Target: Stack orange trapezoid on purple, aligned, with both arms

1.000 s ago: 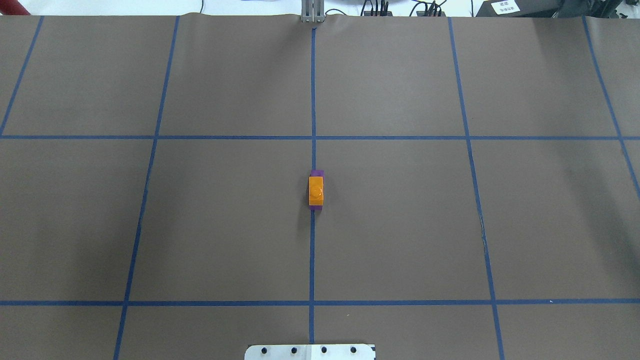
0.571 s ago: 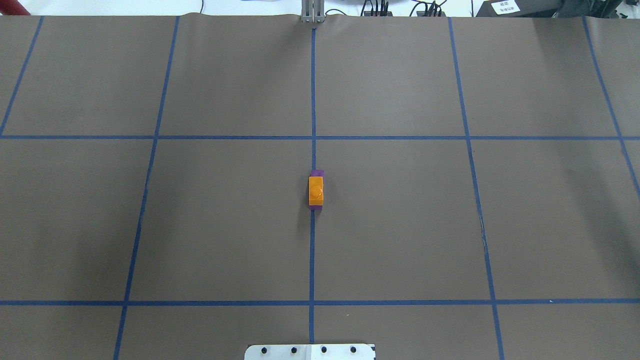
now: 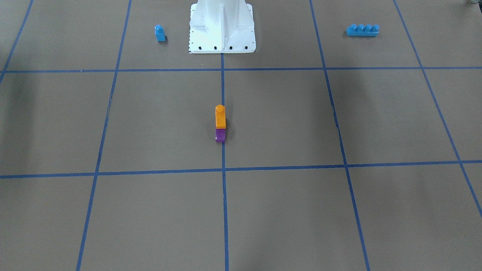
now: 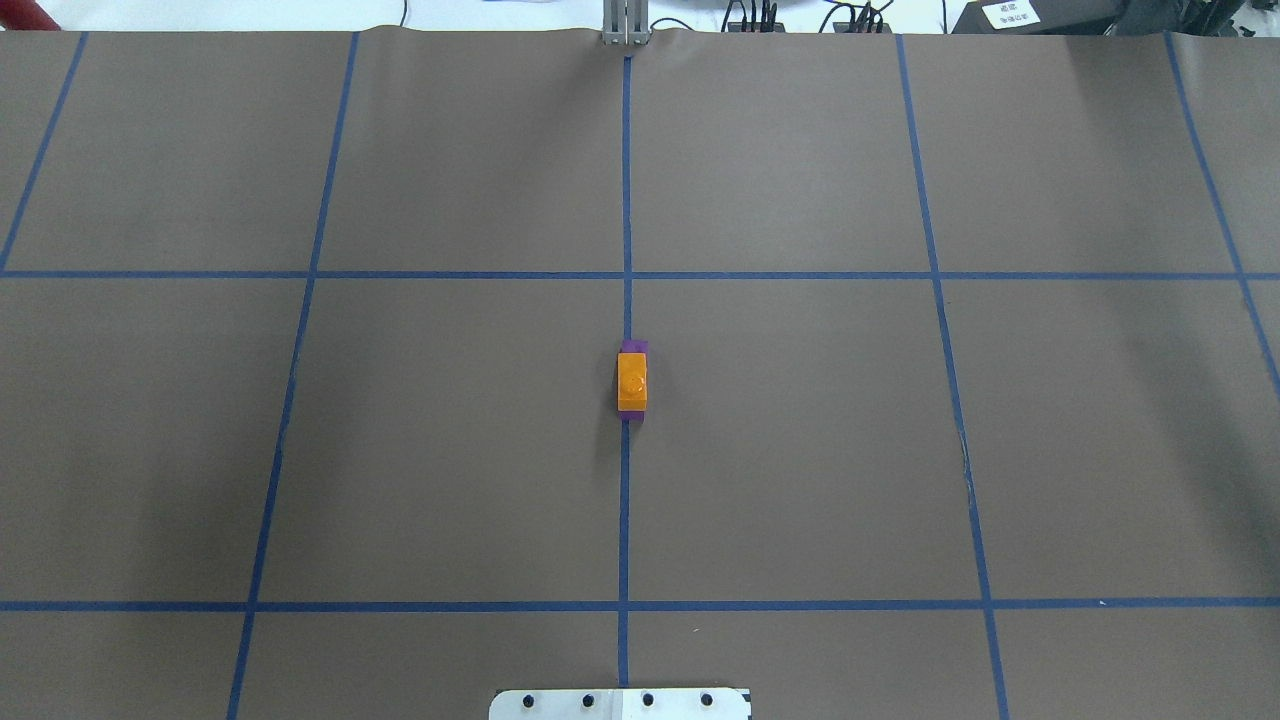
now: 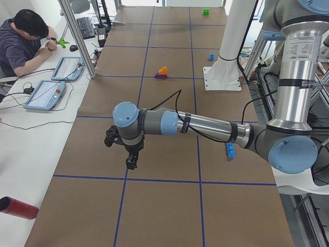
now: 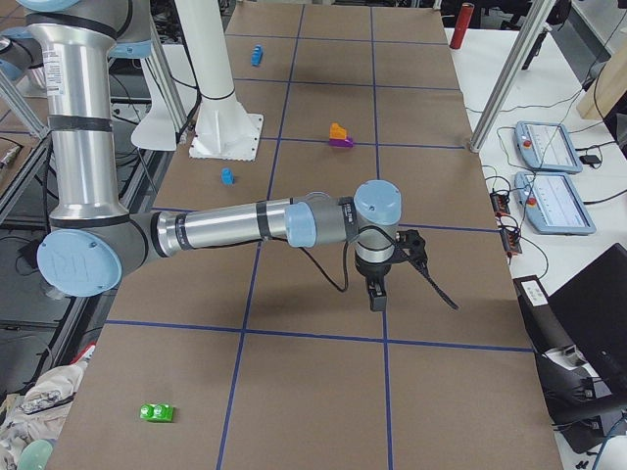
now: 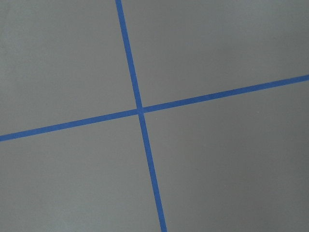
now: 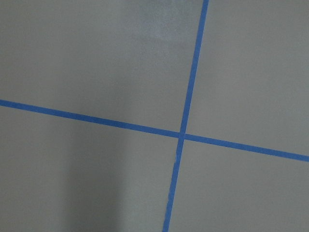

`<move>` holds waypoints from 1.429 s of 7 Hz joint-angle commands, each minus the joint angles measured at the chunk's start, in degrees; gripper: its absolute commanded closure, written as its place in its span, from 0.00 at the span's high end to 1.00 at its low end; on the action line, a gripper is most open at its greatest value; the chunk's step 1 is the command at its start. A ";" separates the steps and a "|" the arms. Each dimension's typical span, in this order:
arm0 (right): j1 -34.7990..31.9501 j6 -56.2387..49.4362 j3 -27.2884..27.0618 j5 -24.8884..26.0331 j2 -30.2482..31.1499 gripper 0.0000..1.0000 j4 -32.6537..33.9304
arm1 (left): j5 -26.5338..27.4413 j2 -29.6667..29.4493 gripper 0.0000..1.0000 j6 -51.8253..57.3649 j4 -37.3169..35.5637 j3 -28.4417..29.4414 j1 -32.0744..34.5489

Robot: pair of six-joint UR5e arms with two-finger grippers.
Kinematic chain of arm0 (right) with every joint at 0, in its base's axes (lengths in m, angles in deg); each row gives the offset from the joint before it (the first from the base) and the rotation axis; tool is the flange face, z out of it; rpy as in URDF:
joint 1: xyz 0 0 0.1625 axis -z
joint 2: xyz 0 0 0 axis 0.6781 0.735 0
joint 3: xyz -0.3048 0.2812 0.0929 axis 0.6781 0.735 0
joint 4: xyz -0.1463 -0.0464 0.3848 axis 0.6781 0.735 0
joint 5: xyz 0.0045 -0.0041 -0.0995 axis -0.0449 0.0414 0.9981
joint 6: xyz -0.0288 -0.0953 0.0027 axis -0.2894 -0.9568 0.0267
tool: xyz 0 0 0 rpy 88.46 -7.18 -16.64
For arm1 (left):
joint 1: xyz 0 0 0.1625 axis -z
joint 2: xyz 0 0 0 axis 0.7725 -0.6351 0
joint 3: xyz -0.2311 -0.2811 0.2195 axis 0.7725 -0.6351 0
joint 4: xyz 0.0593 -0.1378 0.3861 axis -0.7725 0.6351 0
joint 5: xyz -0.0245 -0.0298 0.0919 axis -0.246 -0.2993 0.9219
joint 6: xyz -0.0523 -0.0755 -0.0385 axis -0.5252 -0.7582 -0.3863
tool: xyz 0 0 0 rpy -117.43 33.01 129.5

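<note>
Glossy orange trapezoid, round stud up, sits on the purple brick, well apart from left gripper and right gripper; fingers' spacing cannot be told.

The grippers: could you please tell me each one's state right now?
Left gripper: cannot be told from the side view.
Right gripper: cannot be told either.
</note>
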 commanded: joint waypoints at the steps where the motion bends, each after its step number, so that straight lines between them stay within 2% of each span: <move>1: 0.04 -0.04 -0.08 -0.11 0.00 1.00 0.00 | 0.06 0.03 1.00 -0.01 0.07 0.01 0.04; 10: 0.39 -0.30 -1.14 -0.20 0.00 1.00 0.00 | -0.20 0.82 1.00 0.52 0.07 -0.43 0.04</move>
